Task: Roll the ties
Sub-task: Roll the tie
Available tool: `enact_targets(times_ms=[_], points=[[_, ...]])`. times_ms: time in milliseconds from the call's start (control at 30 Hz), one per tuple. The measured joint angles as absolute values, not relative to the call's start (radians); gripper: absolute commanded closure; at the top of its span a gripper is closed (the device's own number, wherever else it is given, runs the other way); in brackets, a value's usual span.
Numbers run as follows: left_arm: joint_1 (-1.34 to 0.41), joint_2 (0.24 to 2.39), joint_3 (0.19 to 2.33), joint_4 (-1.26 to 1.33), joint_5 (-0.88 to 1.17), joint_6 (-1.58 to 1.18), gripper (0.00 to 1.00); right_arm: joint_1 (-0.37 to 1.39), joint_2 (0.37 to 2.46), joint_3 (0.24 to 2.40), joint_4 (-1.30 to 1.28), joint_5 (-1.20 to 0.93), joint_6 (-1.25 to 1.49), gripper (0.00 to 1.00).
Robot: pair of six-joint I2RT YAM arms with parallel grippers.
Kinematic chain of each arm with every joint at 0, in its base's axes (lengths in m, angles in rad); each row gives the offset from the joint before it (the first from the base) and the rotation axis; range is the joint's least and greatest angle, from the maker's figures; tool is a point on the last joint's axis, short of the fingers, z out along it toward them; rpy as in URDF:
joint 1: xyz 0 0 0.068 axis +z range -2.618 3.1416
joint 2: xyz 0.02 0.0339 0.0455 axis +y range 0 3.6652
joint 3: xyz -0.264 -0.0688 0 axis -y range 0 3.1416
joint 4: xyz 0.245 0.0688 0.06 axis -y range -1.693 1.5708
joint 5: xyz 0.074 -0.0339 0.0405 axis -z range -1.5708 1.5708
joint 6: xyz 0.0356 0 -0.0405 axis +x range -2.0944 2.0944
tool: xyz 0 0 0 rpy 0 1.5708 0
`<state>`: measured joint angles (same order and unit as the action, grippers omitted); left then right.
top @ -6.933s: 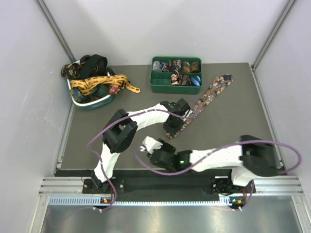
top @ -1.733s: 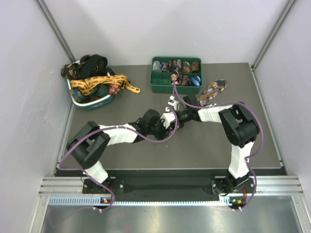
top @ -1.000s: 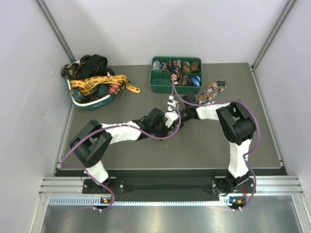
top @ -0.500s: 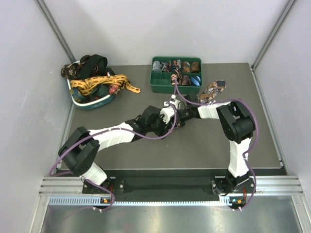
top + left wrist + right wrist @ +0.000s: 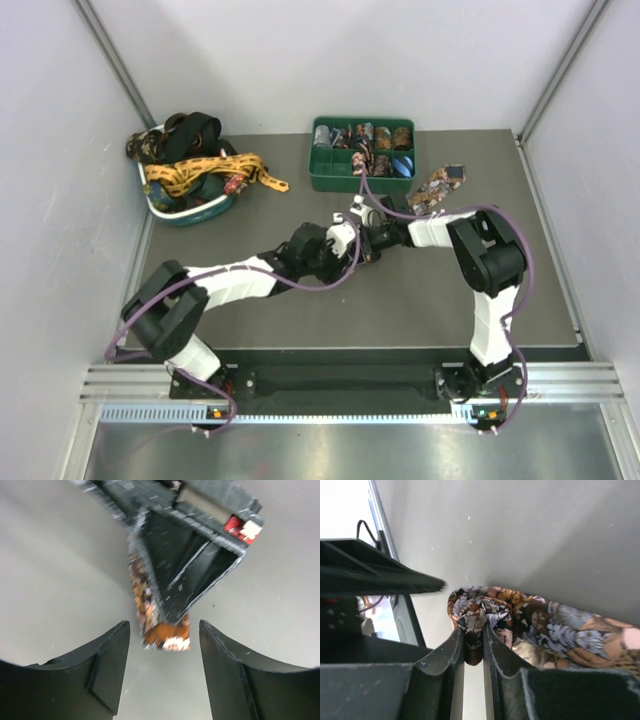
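A brown floral tie is partly wound into a small roll. My right gripper is shut on the roll's core, and the unrolled length trails off to the right. From above, that loose tail lies on the mat beside the green tray. My left gripper faces the roll with its jaws open and its fingers on either side, not touching it. In the top view both grippers meet at the table's middle, left gripper against right gripper.
A green divided tray at the back holds several rolled ties. A teal basket at the back left is piled with loose ties, among them a gold-yellow one and a black one. White walls stand on three sides.
My left gripper's jaws have opened wider around the roll, and the left arm's elbow has swung left. The right gripper has moved, turned and closed on the roll.
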<state>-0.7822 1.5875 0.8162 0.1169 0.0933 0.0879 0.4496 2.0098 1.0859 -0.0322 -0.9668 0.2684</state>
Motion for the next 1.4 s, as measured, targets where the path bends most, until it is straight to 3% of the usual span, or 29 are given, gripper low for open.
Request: enact_targets(times_ms=[333,567,967,1400], points=[[-0.767,1.171,0.583,0.245,-0.045,-0.076,0.3,0.604,1.914,1.062,-0.039,-0.754,0.275,0.89],[-0.752,1.093,0.448,0.284,-0.076,-0.118,0.29,0.654,1.91,1.088,-0.082,-0.678,0.273,0.88],[-0.541,1.298,0.534,0.263,0.074,-0.274,0.32,0.695,1.819,1.079,-0.115,-0.512,0.26,0.88],[-0.531,1.653,0.823,0.154,0.338,-0.32,0.41,0.746,1.784,1.003,-0.071,-0.397,0.289,0.88]])
